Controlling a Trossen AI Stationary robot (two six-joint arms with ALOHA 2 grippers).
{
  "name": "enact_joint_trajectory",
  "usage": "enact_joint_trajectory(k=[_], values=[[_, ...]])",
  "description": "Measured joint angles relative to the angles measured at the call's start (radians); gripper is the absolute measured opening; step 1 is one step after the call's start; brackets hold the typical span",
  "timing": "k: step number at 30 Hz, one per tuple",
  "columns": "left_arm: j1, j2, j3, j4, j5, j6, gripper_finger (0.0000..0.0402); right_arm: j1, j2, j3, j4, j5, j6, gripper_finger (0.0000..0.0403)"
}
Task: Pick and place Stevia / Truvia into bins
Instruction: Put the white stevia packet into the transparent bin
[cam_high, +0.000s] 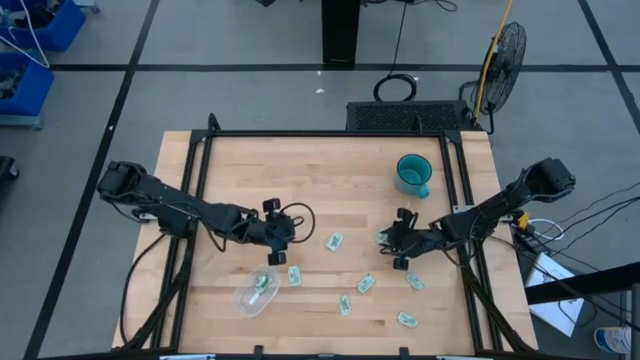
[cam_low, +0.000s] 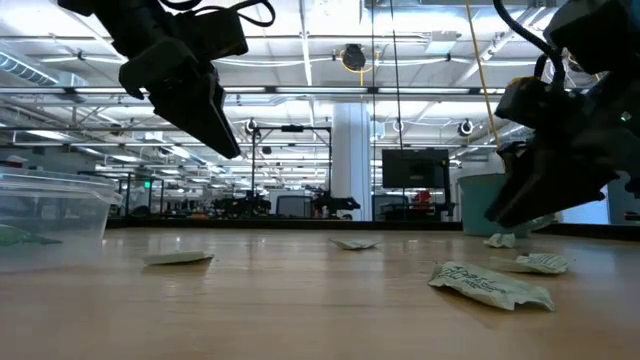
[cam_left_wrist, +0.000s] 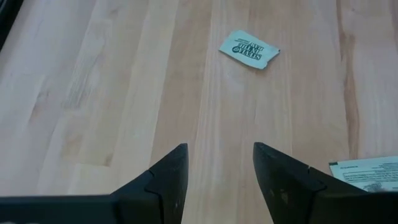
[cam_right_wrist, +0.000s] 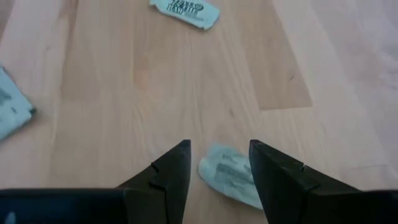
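The shallow see-through plastic tub (cam_high: 257, 292) lies on the pale wooden tabletop (cam_high: 240, 180) just below and to the left of the left tool (cam_high: 277, 247), with at least one pale green and white paper sachet (cam_high: 262, 284) inside it. The left tool hangs above bare wood, its two dark fingers (cam_left_wrist: 166, 175) spread apart with nothing between them — one sachet (cam_left_wrist: 249, 49) lies ahead of it, another (cam_left_wrist: 367, 170) just off to one side of its fingers.

Further sachets are scattered between the two tools and below them: one (cam_high: 334, 241) midway, others (cam_high: 365, 284) (cam_high: 344, 305) lower down.

The right tool (cam_high: 396, 244) is lowered close to the tabletop, its fingers (cam_right_wrist: 168, 171) open and straddling a crumpled sachet (cam_right_wrist: 231, 174) — not closed on it. A teal ceramic mug (cam_high: 412, 175) stands well above this tool, and two more sachets (cam_high: 414, 282) (cam_high: 407, 319) lie below it.
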Motion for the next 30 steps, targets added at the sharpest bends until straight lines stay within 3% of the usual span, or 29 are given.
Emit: enact_joint_trajectory(k=[12, 16, 25, 30], values=[[0.003, 0.000, 0.000, 0.001, 0.002, 0.000, 0.0186, -0.026, 0.070, -0.027, 0.007, -0.014, 0.065, 0.0151], [0.003, 0.000, 0.000, 0.002, 0.001, 0.005, 0.0186, -0.026, 0.068, -0.028, 0.017, -0.023, 0.057, 0.0121], [0.003, 0.000, 0.000, 0.002, 0.001, 0.007, 0.0186, -0.026, 0.070, -0.031, 0.067, -0.025, 0.056, 0.0015], [0.003, 0.000, 0.000, 0.002, 0.001, 0.007, 0.0186, -0.026, 0.070, -0.031, 0.104, -0.023, 0.057, 0.0006]])
